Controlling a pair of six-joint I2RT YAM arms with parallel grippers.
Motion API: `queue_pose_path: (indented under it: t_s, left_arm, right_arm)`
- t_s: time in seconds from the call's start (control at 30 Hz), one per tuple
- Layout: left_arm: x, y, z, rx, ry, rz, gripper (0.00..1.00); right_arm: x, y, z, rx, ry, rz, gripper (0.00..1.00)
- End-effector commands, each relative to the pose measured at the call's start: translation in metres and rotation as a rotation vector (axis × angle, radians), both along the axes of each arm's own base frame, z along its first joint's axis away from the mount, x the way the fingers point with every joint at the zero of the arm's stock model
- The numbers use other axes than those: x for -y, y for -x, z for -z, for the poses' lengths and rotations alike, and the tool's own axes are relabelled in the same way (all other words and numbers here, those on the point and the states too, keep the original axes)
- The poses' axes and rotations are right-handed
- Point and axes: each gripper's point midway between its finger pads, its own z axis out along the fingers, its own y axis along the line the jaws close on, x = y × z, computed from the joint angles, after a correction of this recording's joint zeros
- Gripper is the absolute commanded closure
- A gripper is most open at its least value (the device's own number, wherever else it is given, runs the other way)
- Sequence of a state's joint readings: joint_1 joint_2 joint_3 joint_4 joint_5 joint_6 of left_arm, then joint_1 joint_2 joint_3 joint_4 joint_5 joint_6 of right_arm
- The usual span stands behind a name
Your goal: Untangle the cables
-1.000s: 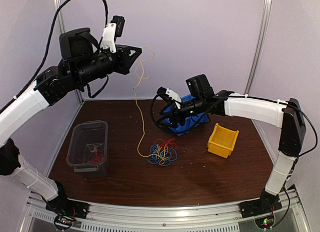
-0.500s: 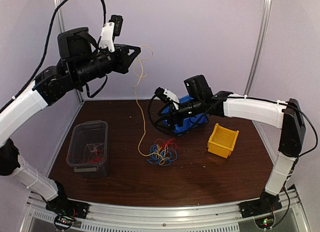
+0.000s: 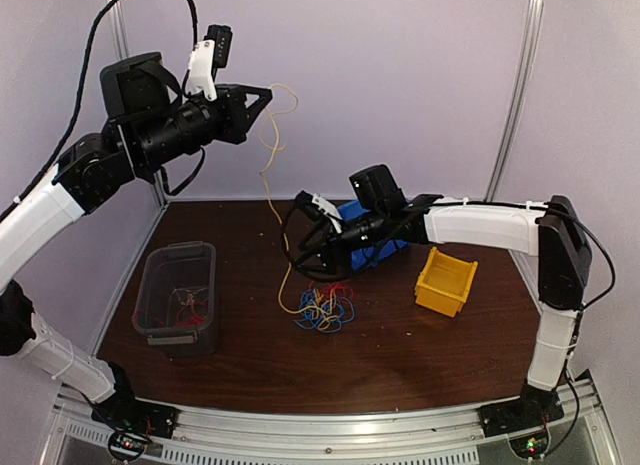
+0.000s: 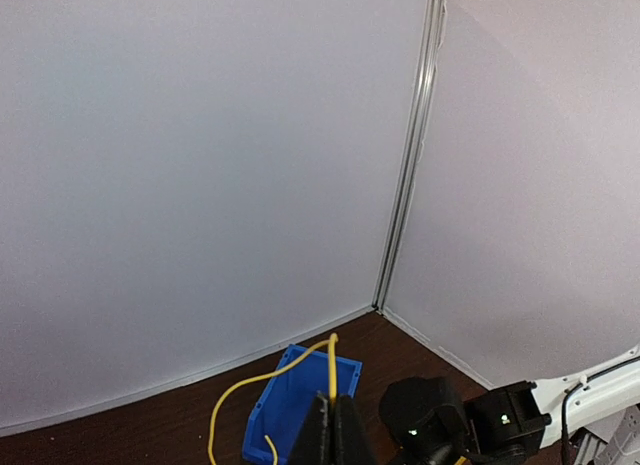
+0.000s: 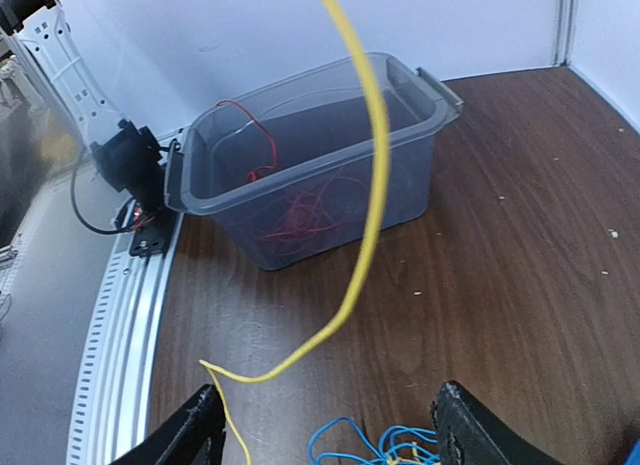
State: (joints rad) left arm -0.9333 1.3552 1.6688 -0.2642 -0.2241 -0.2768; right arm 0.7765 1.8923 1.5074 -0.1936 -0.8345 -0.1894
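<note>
Dark brown surface [image 3: 400, 355], closed in by pale wall panels, carries the tangle of cables [image 3: 322, 307] near its middle: red, blue and yellow loops knotted into one low heap. One yellow cable [image 3: 268, 180] leaves the heap's left edge and climbs steeply to the left fingers [image 4: 318, 437], which are pressed together on its upper end, with a short curl poking out past them. Held that high above the surface, the strand is drawn lengthwise out of the knot; how much of its lower end is snagged in the pile cannot be told. The right fingers [image 5: 192, 440] are spread wide and hold nothing. They hang low just behind the heap, facing the hanging strand, which crosses ahead of them in the wrist view without touching either one. I judge they are placed there to close on the hanging strand and take it over from the left fingers. Left of the heap stands a grey tub [image 3: 150, 285] with a few red wires inside, likely the place for freed strands. A blue bin [image 4: 265, 425] sits behind the right arm, with a yellow bin [image 3: 446, 281] further right.
</note>
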Motion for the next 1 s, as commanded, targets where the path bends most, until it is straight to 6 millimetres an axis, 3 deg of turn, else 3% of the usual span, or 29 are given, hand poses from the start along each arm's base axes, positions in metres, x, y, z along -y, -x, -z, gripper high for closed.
queue_pose_path:
  t_s: [0.0, 0.1, 0.23, 0.4, 0.53, 0.7, 0.77, 0.97]
  left_arm:
    - [-0.004, 0.005, -0.011, 0.019, 0.042, 0.005, 1.00]
    - [-0.003, 0.006, -0.012, 0.019, 0.046, 0.012, 1.00]
    - [-0.004, 0.007, -0.014, 0.020, 0.052, 0.017, 1.00]
    - [-0.007, 0.008, -0.014, 0.021, 0.054, 0.009, 1.00]
    - [-0.012, 0.001, 0.004, 0.003, 0.009, -0.045, 0.99]
    - [-0.014, -0.015, 0.054, -0.068, -0.094, -0.125, 0.64]
    - [-0.013, -0.017, 0.075, -0.113, -0.128, -0.136, 0.56]
    - [-0.029, -0.006, 0.110, -0.181, -0.137, -0.142, 0.42]
  right_arm:
    - [-0.024, 0.029, -0.021, -0.091, -0.112, -0.134, 0.27]
    - [-0.032, 0.030, -0.022, -0.182, -0.144, -0.122, 0.30]
    - [-0.041, 0.022, -0.023, -0.253, -0.181, -0.106, 0.48]
    - [-0.047, 0.008, -0.027, -0.292, -0.202, -0.056, 0.99]
    - [-0.034, -0.011, -0.040, -0.186, -0.162, 0.024, 1.00]
    - [-0.005, -0.015, -0.090, -0.010, -0.169, 0.071, 1.00]
    - [0.002, -0.012, -0.114, 0.069, -0.180, 0.073, 1.00]
    - [0.016, -0.025, -0.154, 0.120, -0.215, 0.112, 1.00]
